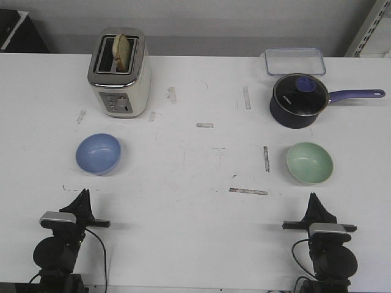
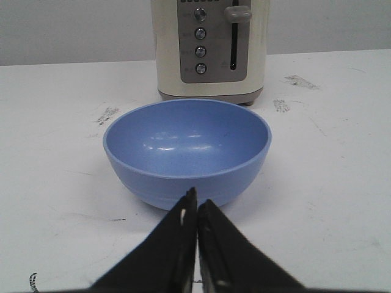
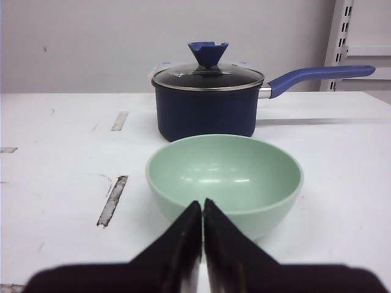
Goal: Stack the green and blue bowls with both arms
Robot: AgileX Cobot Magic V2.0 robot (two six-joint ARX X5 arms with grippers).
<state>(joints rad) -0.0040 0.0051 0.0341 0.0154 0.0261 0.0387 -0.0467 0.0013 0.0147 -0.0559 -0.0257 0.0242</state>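
Blue bowl (image 1: 98, 154) upright on white table (image 1: 195, 232) in front view, just in front of toaster (image 1: 119, 73), toward the robot. Green bowl (image 1: 310, 163) well apart from it across the table, far from toaster, upright too, just in front of navy saucepan (image 1: 297, 101) with glass lid and long blue handle. Clear lidded container (image 1: 294, 61) behind saucepan. Slice of bread (image 1: 123, 51) standing in 1 toaster slot. Strips of worn tape (image 1: 248, 191) scattered on the surface between the 2 bowls. Left gripper (image 1: 82, 194) low over the table, on the robot's side of blue bowl, apart from it, tip pointing toward toaster. Right gripper (image 1: 314, 198) likewise short of green bowl, not touching. From left wrist view: blue bowl (image 2: 187, 151) empty, standing before toaster (image 2: 211, 49) with its 4 round buttons and lever facing the camera; left gripper (image 2: 197, 206) pressed closed, fingers (image 2: 177, 244) meeting at the tips, nothing between them, tips just short of the bowl's near wall. From right wrist view: green bowl (image 3: 224, 181) empty, saucepan (image 3: 208, 104) close behind it; right gripper (image 3: 203, 207) closed as well, fingers (image 3: 229, 250) tip to tip, holding nothing, just before the bowl's near rim.
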